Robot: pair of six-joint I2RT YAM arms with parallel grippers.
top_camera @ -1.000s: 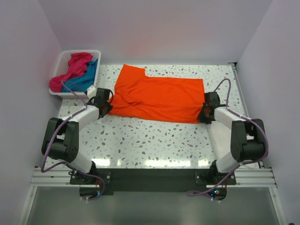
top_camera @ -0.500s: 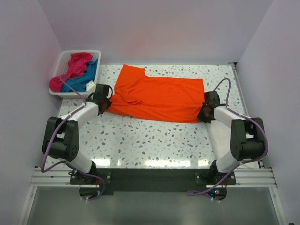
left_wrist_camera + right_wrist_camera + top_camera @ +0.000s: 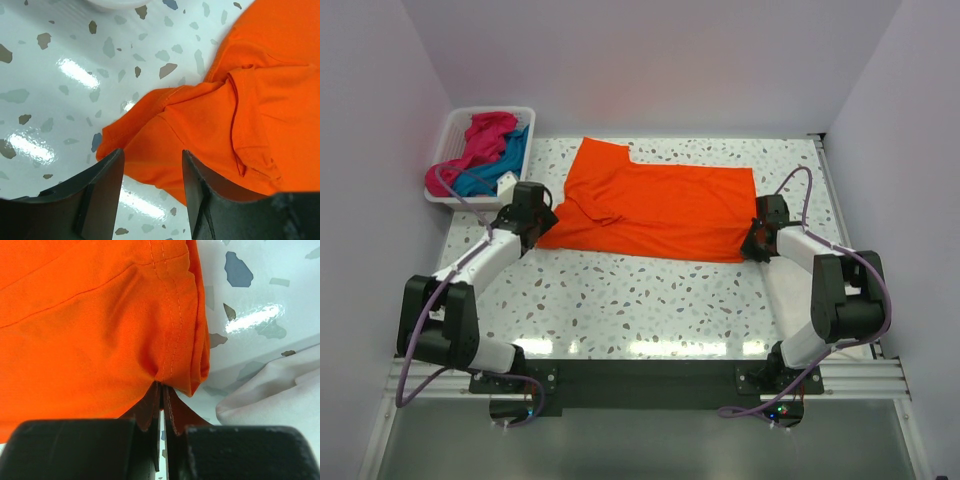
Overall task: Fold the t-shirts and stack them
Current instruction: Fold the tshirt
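1. Since a second ago: swung the left elbow outward and raised the left pincer [image 3: 150, 165] a little at the left edge of the orange t-shirt [image 3: 660, 205], near the white slatted basket [image 3: 451, 126]; kept the right side as it was
2. On the left, spread wide, gripping nothing, with the shirt's loose near-left corner showing between the fingers
3. On the right pincer [image 3: 162, 390], clamped shut on the stitched hem at the shirt's near-right corner
4. Laid flat mid-way across the speckled white desk [image 3: 650, 290]; bundled in the basket, the magenta-pink t-shirt [image 3: 485, 135] and teal-blue t-shirt [image 3: 488, 180]
5. Enclosed by pale lilac walls [image 3: 650, 60]
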